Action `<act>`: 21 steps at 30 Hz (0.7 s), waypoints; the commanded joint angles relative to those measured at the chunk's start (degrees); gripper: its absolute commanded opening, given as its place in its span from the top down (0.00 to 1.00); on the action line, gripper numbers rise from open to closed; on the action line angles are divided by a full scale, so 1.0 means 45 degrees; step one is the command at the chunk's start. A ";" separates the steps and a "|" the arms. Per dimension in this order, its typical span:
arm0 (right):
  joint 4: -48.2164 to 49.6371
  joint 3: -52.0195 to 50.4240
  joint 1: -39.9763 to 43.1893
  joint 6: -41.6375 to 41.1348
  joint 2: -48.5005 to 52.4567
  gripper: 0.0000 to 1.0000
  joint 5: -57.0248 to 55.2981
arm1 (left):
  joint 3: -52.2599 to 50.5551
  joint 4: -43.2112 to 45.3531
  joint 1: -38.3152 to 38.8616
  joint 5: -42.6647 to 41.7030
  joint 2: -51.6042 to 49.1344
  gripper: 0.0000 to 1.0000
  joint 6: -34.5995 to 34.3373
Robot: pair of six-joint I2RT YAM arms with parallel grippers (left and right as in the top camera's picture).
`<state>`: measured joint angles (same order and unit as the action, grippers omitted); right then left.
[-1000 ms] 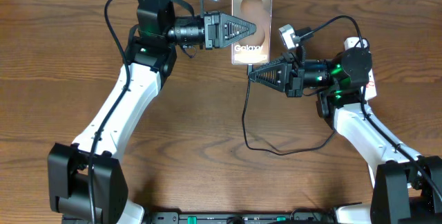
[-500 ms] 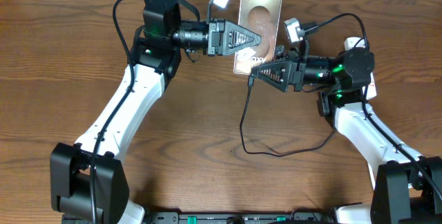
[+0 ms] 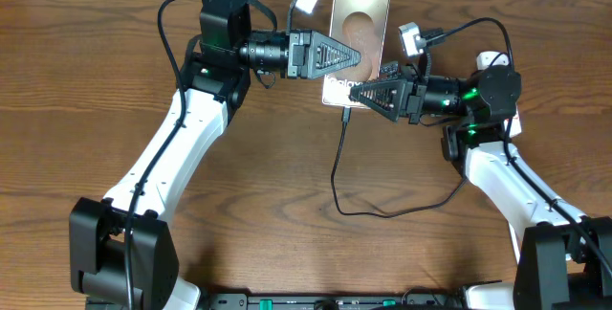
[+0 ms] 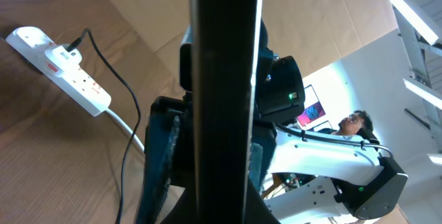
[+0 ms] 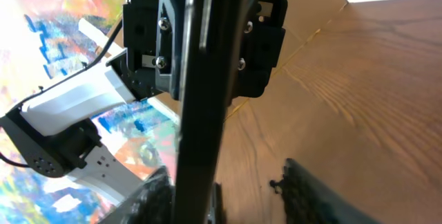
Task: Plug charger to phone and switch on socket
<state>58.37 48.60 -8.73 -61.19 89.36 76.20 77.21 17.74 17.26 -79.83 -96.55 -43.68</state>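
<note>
The phone (image 3: 361,18) is lifted off the table, tilted, screen up, and my left gripper (image 3: 356,56) is shut on its middle. It shows edge-on as a dark bar in the left wrist view (image 4: 224,79) and the right wrist view (image 5: 200,113). My right gripper (image 3: 356,93) is at the phone's lower end; its fingers (image 5: 235,193) stand apart, one above and one below the phone. The charger's black cable (image 3: 337,171) hangs from the middle of the phone's bottom edge; the plug tip is hidden. The socket (image 4: 59,68) lies on the table with a white plug in it.
The charger cable (image 3: 421,205) loops over the wood table toward my right arm. The white socket is mostly hidden under the right arm, with only its end (image 3: 491,59) showing in the overhead view. A white cord (image 4: 128,124) leaves the socket.
My left gripper has moved the phone a little and tilted it, its bottom edge coming down to the cable end. My right gripper has moved up over the phone's lower end.
</note>
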 commanded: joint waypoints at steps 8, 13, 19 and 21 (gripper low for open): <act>0.0039 0.0228 -0.0272 0.0029 -0.0146 0.84 -0.0452 | -0.0024 0.0083 -0.0019 -0.0257 0.0214 0.83 0.0131; 0.0034 0.0228 -0.0272 0.0029 -0.0146 0.95 -0.0515 | -0.0024 0.0083 -0.0083 -0.0194 0.0214 0.43 0.0136; -0.0209 0.0223 -0.0272 0.0039 -0.0146 0.95 -0.0282 | -0.0024 0.0083 -0.0850 -0.0015 0.0214 0.25 0.0136; -0.0495 0.0223 -0.0272 0.0102 -0.0141 0.95 -0.0170 | -0.0024 0.0078 -0.1253 -0.0024 0.0214 0.25 0.0136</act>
<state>56.80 48.60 -9.58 -61.69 89.56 75.24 77.14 17.96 14.55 -80.20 -96.36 -43.46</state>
